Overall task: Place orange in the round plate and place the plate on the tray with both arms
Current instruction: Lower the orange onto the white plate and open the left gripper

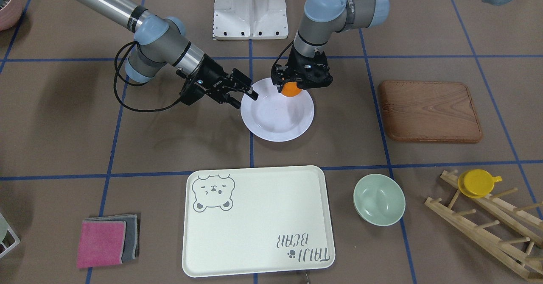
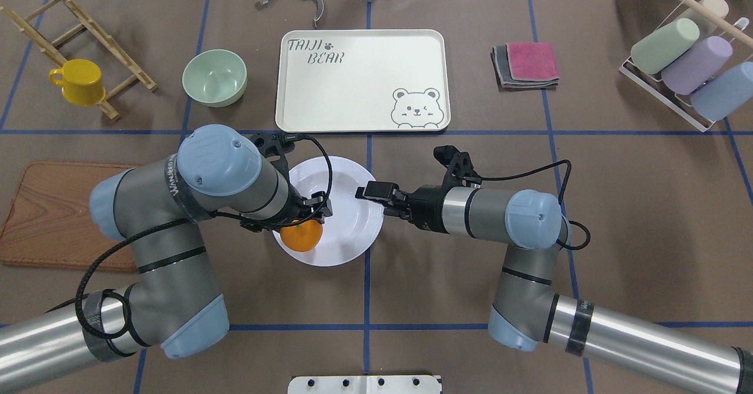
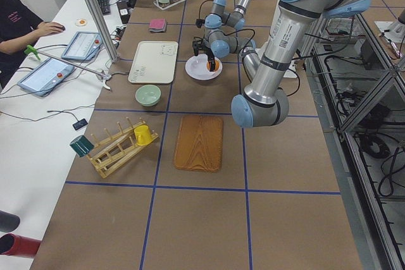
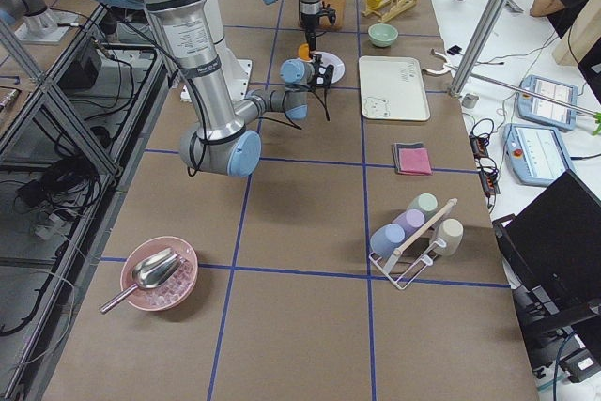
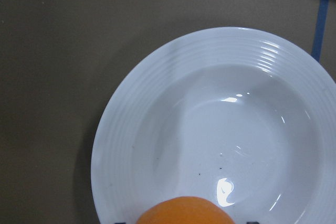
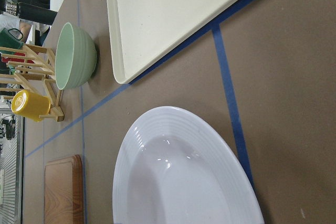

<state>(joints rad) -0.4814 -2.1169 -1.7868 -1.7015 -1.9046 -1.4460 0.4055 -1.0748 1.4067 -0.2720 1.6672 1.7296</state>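
My left gripper [image 1: 293, 87] is shut on the orange [image 1: 290, 90] and holds it just above the robot-side rim of the white round plate [image 1: 275, 116]. Seen from overhead, the orange [image 2: 301, 236] hangs over the plate [image 2: 347, 206] near its lower left rim. The left wrist view has the orange [image 5: 184, 211] at the bottom edge, over the plate [image 5: 210, 129]. At the plate's rim on the other side, my right gripper [image 1: 246, 98] is open and holds nothing. The cream tray [image 1: 254, 216] lies bare beyond the plate.
A brown wooden board [image 1: 428, 110] lies on my left side of the plate. A pale green bowl [image 1: 379, 199] sits beside the tray, and a yellow cup [image 1: 477, 183] hangs on a wooden rack. Folded pink and grey cloths [image 1: 106, 239] lie on the tray's other side.
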